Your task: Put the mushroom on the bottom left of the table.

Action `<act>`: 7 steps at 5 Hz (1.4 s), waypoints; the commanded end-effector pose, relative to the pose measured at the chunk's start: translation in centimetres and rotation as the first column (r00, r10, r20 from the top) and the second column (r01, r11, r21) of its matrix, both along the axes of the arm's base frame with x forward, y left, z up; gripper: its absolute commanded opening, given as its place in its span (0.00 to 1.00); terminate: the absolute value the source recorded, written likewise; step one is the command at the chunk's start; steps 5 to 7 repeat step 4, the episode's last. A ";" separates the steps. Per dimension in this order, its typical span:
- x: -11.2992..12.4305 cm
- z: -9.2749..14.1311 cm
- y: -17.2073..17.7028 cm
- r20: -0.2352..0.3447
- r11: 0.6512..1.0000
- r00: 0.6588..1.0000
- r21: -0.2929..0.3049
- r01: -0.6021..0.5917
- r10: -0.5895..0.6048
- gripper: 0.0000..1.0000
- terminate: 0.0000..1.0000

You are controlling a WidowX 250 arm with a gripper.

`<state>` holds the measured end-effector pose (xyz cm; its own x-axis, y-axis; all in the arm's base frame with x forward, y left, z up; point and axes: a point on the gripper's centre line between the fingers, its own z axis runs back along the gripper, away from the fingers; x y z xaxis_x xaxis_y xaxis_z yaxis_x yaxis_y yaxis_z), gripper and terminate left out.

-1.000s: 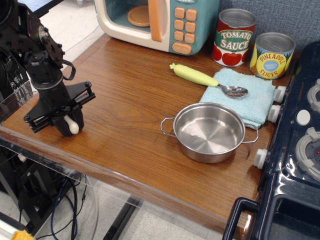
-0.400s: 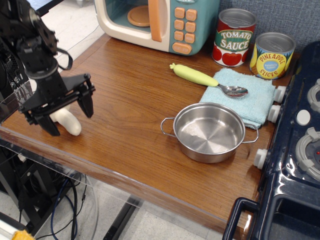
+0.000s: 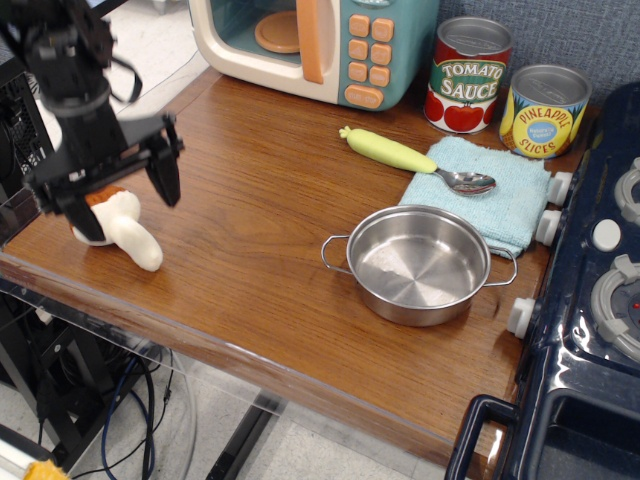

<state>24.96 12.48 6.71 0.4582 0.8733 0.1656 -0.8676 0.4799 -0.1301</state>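
The mushroom (image 3: 122, 229) lies on its side near the front left corner of the wooden table (image 3: 250, 230), with its reddish-brown cap to the left and its cream stem pointing right. My gripper (image 3: 118, 196) hangs just above it, open, with its black fingers (image 3: 166, 172) spread to either side and nothing held. The left finger partly hides the cap.
A steel pot (image 3: 420, 265) sits mid-table. A yellow-green-handled spoon (image 3: 410, 157) lies on a light blue cloth (image 3: 485, 190). Two cans (image 3: 468, 75) and a toy microwave (image 3: 315, 45) stand at the back. A dark blue toy stove (image 3: 590, 300) is at the right.
The gripper opened, let go of the mushroom and rose up and to the left. The mushroom now lies on the table, partly showing below the fingers.
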 end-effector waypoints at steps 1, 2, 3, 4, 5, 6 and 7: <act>0.1 4.2 0.4 0.085 0.999 0.996 0.032 0.013 -0.015 1.00 0.00; 0.1 4.2 0.4 0.085 0.999 0.996 0.032 0.013 -0.015 1.00 0.00; 0.1 4.2 0.4 0.085 0.999 0.996 0.032 0.013 -0.015 1.00 0.00; 0.1 4.2 0.4 0.085 0.999 0.996 0.032 0.013 -0.015 1.00 1.00; 0.1 4.2 0.4 0.085 0.999 0.996 0.032 0.013 -0.015 1.00 1.00; 0.1 4.2 0.4 0.085 0.999 0.996 0.032 0.013 -0.015 1.00 1.00; 0.1 4.2 0.4 0.085 0.999 0.996 0.032 0.013 -0.015 1.00 1.00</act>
